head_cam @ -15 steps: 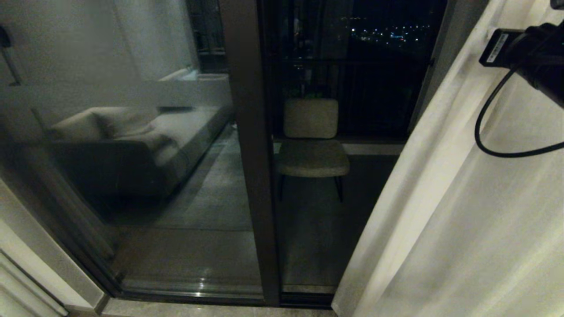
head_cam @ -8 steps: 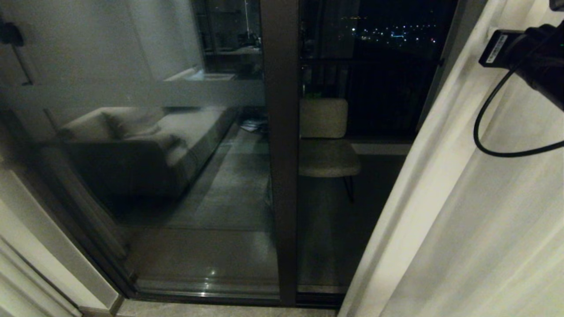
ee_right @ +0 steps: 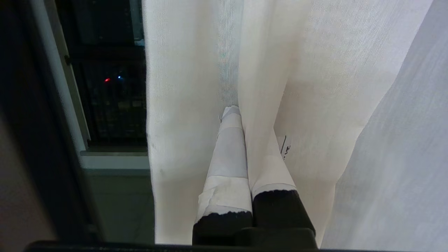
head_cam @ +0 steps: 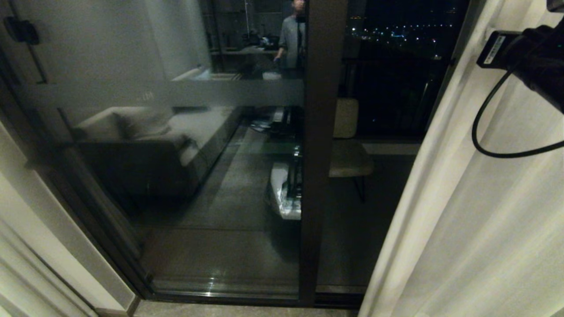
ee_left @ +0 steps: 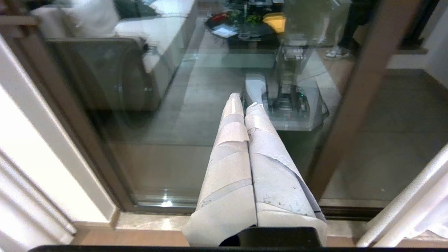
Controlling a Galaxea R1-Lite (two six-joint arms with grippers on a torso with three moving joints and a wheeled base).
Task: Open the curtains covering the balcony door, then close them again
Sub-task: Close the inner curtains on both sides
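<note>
As the view is sliding sideways past the balcony door (head_cam: 318,132), the right hand (ee_right: 241,115) is staying clamped on the curtain (ee_right: 189,105) — dragging it.

It was dark outside, with small city lights (head_cam: 398,35) far away. A chair (head_cam: 350,154) stood on the balcony. A sofa (head_cam: 145,145) showed in the glass.
</note>
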